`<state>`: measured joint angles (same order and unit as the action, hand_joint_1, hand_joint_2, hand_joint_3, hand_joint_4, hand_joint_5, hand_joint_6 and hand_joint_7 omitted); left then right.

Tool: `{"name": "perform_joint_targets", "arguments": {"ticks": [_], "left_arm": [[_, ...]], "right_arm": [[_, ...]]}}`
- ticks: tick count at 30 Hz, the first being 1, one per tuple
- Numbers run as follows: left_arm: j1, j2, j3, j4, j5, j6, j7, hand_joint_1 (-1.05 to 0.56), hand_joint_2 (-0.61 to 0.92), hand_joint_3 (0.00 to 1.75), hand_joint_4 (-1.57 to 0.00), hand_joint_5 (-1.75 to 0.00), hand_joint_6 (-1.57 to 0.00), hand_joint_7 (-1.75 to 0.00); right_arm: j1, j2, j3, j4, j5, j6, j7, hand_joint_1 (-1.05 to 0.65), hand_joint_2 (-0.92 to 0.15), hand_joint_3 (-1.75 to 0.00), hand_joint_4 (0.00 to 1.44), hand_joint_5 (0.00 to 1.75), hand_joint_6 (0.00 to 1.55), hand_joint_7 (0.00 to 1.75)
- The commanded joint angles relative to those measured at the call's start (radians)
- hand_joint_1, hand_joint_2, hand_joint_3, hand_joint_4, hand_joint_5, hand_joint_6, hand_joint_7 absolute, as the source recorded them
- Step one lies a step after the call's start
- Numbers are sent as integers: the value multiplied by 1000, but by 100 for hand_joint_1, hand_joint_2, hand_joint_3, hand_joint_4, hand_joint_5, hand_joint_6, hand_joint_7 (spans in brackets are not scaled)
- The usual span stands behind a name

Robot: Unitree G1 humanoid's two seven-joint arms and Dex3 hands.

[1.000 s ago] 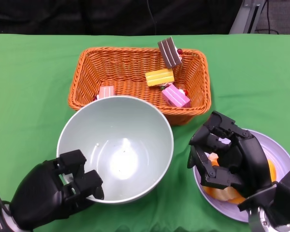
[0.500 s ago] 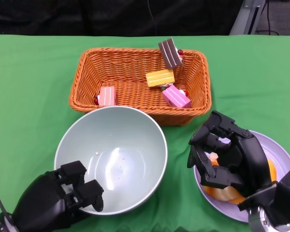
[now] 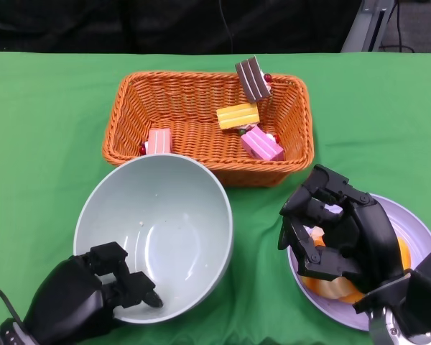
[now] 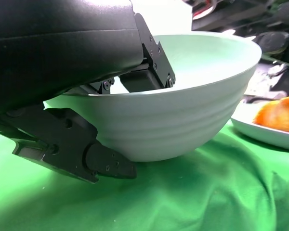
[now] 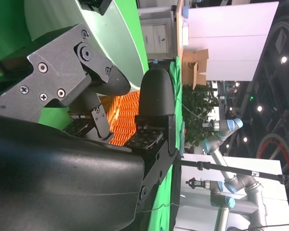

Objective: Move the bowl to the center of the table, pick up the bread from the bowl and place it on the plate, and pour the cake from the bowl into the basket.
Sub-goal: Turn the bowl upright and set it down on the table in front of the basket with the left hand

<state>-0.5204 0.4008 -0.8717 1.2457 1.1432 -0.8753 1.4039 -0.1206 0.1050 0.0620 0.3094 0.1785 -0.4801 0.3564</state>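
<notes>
Green cloth point(image 3: 43, 129); left robot hand point(image 3: 79, 298) pinching bowl point(image 3: 154, 230), right robot hand point(image 3: 337, 233) seemingly spread.

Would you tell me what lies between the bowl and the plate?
Only bare green tablecloth separates the bowl from the plate, seen in the head view.

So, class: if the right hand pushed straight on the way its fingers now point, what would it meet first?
Probably the basket: the right hand hangs over the plate, fingers aimed up-left toward the basket's near wall. Depth is unclear, so it might pass above the wall.
</notes>
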Motion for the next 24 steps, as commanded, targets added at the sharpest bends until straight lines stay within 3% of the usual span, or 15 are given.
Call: {"name": "perform_joint_targets", "arguments": {"ticks": [1, 4, 5, 9, 10, 11, 13, 17, 21, 24], "left_arm": [[-1, 24, 5, 1, -26, -48, -39, -34, 92, 5, -75, -30, -82, -2], [-1, 32, 11, -9, -40, -72, -51, -39, 92, 7, -74, -19, -77, 0], [-2, 36, 12, -14, -43, -81, -52, -46, 92, 9, -66, -13, -69, 0], [-1, 41, 13, -22, -51, -92, -58, -51, 92, 10, -61, -8, -63, 0], [4, 45, 27, -34, -78, -153, -81, -51, 92, 10, -61, -8, -63, 0], [8, 49, 40, -43, -99, -200, -101, -68, 92, 11, -45, -4, -50, 0], [15, 54, 59, -56, -130, -252, -136, -78, 92, 13, -36, -3, -44, 0], [21, 73, 134, -73, -272, -440, -331, -100, 92, 22, -18, 0, -18, 0], [38, 64, 215, -45, -471, -569, -592, -100, 92, 23, -13, 0, -15, 0], [35, 46, 224, 10, -685, -674, -801, -99, 92, 21, -15, -1, -15, 0]], "right_arm": [[-4, -4, -6, 1, 8, -4, -1, -7, -52, -116, 72, 170, 62, 146], [-5, -6, -6, 1, 11, 0, 2, -7, -52, -116, 72, 170, 62, 146], [-5, -7, -6, 1, 11, 2, 3, -7, -52, -116, 72, 170, 61, 146], [-5, -8, -6, 0, 11, 3, 4, -7, -53, -116, 71, 170, 61, 146], [-6, -7, -6, 3, 10, -1, 3, -7, -53, -115, 71, 170, 61, 146], [-6, -6, -7, 5, 10, -4, 3, -6, -53, -115, 71, 170, 61, 146], [-7, -5, -7, 8, 9, -7, 3, -5, -53, -115, 71, 169, 61, 145], [-6, -4, -4, 7, 4, -8, 0, -6, -52, -118, 71, 171, 61, 146], [-5, -4, -3, 6, 1, -6, -3, -7, -51, -118, 72, 171, 62, 146], [-2, -6, -2, 4, -1, -7, -1, -7, -52, -118, 72, 170, 62, 145]]}}
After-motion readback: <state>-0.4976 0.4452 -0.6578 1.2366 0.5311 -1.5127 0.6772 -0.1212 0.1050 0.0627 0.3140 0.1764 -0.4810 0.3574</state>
